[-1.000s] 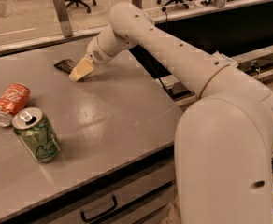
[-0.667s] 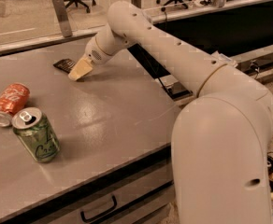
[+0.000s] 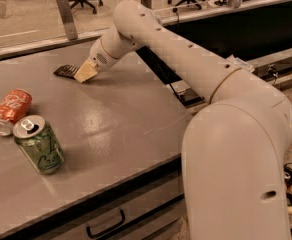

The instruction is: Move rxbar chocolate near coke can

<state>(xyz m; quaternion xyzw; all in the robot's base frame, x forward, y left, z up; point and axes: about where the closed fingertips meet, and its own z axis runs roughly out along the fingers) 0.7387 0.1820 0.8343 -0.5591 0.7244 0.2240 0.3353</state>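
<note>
The robot's white arm rises from its bulky rounded body at the right, bends at a smooth elbow and reaches down and left across the table. Its wrist slopes steeply toward the far left part of the tabletop. The gripper, a pale tan wedge at the end of the wrist, sits low at the surface. Its tip meets the right end of the chocolate bar; I cannot tell whether it is closed on the bar or only touching it. The chocolate bar is a thin, flat rectangle in a dark wrapper, lying flat near the table's far edge, well apart from the cans. The coke can lies on its side at the left edge, orange-red with white script, its silver end facing the front. Just beside it, nearer the front edge, a green can stands upright, its silver top and pull tab showing; what is inside either can is not visible. The tabletop is smooth, grey and slightly glossy. A drawer front with a dark handle sits below its front edge.
</note>
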